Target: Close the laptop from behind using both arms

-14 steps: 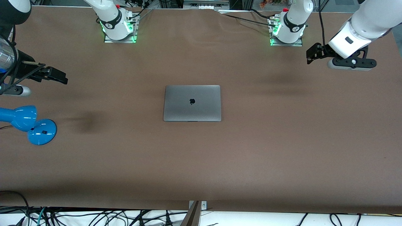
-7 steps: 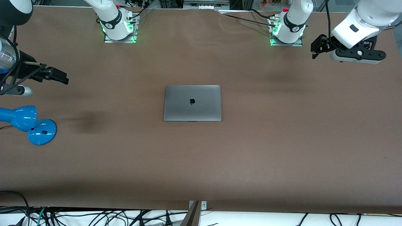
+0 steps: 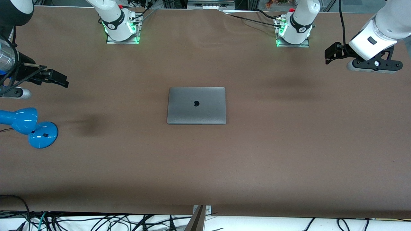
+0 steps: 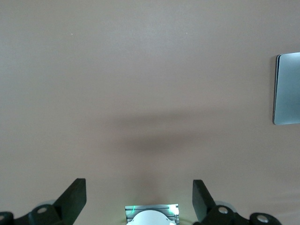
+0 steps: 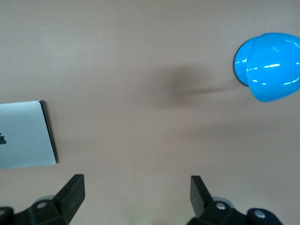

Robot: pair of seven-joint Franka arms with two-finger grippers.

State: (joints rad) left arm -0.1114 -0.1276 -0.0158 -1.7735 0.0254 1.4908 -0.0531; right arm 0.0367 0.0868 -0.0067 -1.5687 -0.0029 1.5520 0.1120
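Observation:
The space-grey laptop (image 3: 196, 105) lies shut and flat in the middle of the brown table, its lid with the black apple logo facing up. Its edge shows in the left wrist view (image 4: 287, 89) and in the right wrist view (image 5: 23, 136). My left gripper (image 3: 331, 54) hangs open and empty over the table at the left arm's end, well apart from the laptop; the left wrist view shows its fingers spread (image 4: 139, 187). My right gripper (image 3: 61, 78) hangs open and empty over the right arm's end; its fingers are spread in the right wrist view (image 5: 137, 185).
A blue desk lamp (image 3: 32, 126) lies on the table at the right arm's end, below the right gripper; it also shows in the right wrist view (image 5: 269, 65). The two arm bases (image 3: 121, 27) (image 3: 293, 30) stand along the table's edge farthest from the front camera.
My left gripper has drifted away from the laptop toward the left arm's end of the table. The right gripper has barely moved. The laptop has stayed shut.

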